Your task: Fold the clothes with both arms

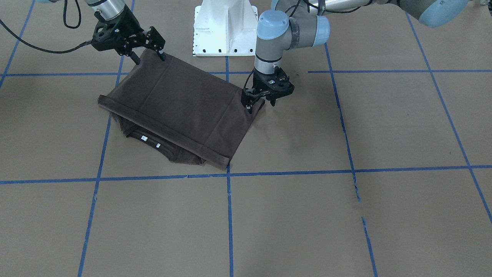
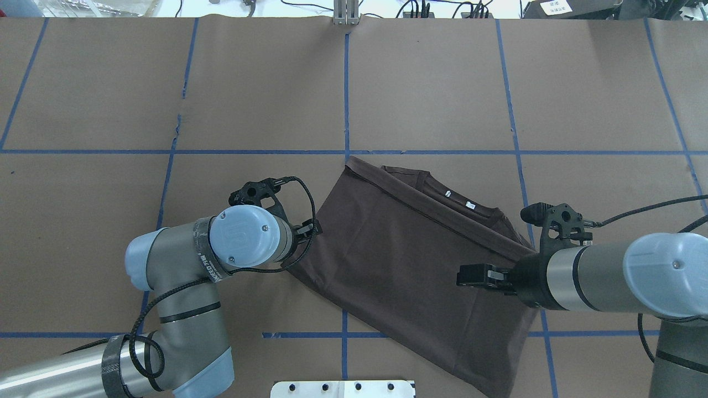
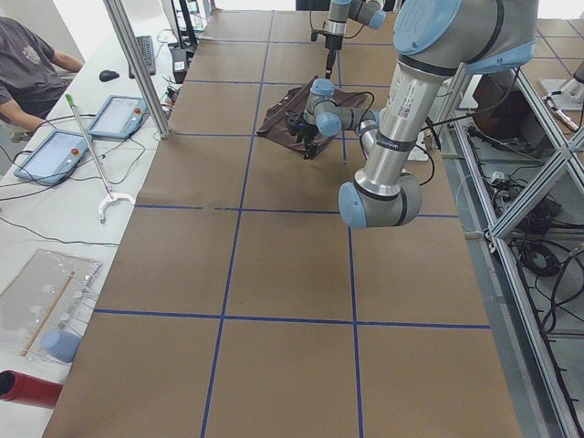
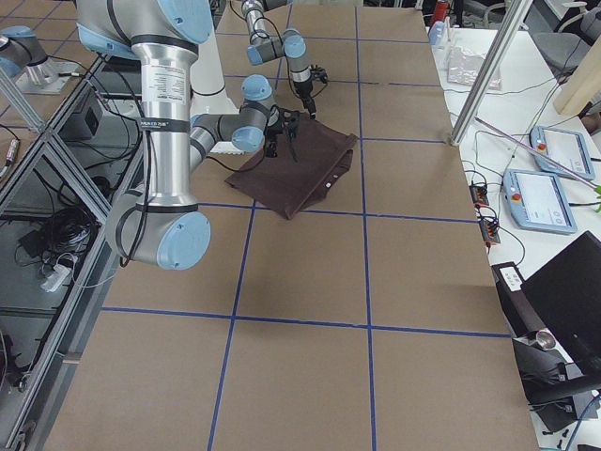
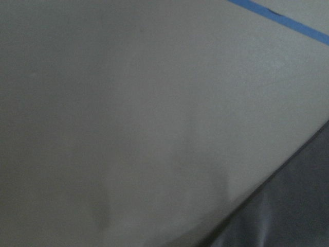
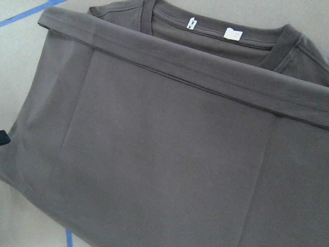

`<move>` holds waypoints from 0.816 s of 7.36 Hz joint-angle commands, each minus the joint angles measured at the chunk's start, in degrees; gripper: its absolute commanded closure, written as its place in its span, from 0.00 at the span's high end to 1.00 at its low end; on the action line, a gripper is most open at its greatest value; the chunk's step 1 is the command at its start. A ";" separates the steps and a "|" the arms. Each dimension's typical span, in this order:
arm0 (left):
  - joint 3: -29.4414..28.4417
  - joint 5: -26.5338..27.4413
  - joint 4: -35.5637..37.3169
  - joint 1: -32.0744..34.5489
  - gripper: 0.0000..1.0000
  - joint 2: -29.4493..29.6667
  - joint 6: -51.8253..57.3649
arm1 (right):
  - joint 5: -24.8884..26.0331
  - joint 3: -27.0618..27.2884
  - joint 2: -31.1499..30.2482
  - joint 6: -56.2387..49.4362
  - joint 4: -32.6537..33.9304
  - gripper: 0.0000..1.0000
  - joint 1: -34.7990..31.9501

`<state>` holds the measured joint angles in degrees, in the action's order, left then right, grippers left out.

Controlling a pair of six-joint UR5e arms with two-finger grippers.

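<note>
shirt (image 1: pixel 180 107): dark brown, on the brown paper table (image 1: pixel 346 223) in front of the robot base; bottom half folded up over the chest, hem band near the collar, white neck tags (image 1: pixel 144 137) uncovered.
left gripper (image 1: pixel 263 100): low at the fold corner on its side, fingers at the cloth edge; still wide open, just closing.
right gripper (image 1: pixel 148 57): at the other fold corner, fingers apart, tips above the cloth; not gripping.
step: likely finishing the bottom-up fold.
do well: keep both corners level, lay fold edge straight, let go together, lift straight up so cloth doesn't drag.
</note>
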<state>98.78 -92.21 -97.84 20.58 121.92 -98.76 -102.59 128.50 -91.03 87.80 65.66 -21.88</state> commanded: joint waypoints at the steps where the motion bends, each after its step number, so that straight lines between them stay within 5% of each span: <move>1: 0.01 0.02 0.28 -0.80 0.89 -0.10 -0.46 | -0.24 -0.01 0.06 0.00 0.00 1.00 -0.27; 2: 0.01 0.02 0.28 -0.98 0.77 -0.02 -0.99 | -0.33 -0.01 0.06 0.00 0.00 1.00 -0.44; 5: 0.18 0.71 0.28 -2.29 0.09 -0.28 -3.45 | -0.42 -0.01 0.06 0.00 0.00 1.00 -0.44; 6: 0.27 2.37 1.24 -2.73 0.00 -0.19 -3.98 | -0.42 -0.01 0.06 0.00 0.00 1.00 -0.44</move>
<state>98.93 -91.34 -97.34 18.44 121.76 -102.00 -103.00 128.50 -90.97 87.80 65.66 -22.32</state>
